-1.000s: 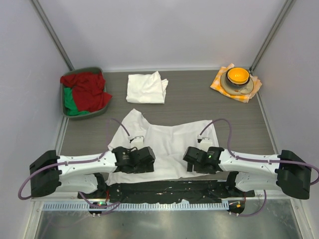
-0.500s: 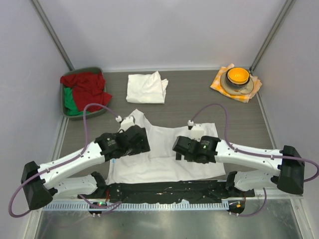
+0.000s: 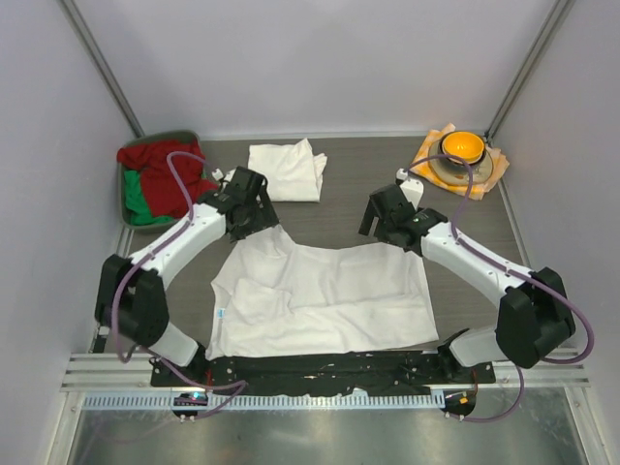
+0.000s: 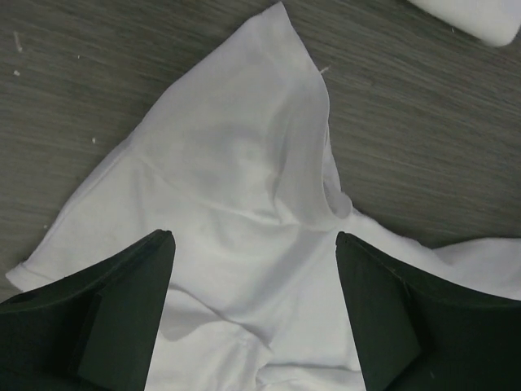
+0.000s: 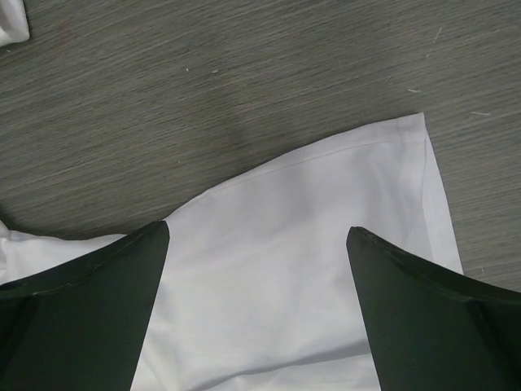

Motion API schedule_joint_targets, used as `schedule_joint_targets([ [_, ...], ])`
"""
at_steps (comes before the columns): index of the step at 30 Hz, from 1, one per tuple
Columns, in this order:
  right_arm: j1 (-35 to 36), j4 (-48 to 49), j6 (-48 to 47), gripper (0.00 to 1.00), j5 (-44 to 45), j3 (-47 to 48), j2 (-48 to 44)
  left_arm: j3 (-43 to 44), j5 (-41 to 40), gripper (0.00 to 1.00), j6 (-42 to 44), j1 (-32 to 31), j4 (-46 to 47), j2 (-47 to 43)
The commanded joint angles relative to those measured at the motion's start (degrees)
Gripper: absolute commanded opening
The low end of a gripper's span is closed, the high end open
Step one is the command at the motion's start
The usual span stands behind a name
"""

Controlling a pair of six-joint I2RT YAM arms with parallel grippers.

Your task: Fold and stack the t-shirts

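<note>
White spread t-shirt (image 3: 320,295) lies flat on my desk (image 3: 368,194) near the arm bases; the folded t-shirt (image 3: 286,171) sits beyond it. I read left tool (image 4: 254,244) and right tool (image 5: 258,232) with jaws apart, gripping nothing, apparently hovering over the spread t-shirt's far corners.

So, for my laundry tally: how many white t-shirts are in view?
2: a spread t-shirt in the middle foreground, a folded t-shirt beyond it, farther back; it might hide another.
</note>
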Motion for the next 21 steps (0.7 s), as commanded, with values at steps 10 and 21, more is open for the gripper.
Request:
schedule_joint_targets([
  [10,-1.8,4.7,-7.5,0.97,-2.1,-2.3,-8.0,19.1,9.7,0.73,11.5,9.9,10.4,26.5],
  [21,-1.8,5.0,-8.2,0.97,-2.7,-3.6,-7.2,25.8,11.2,0.6,12.1,12.2,7.2,34.4],
])
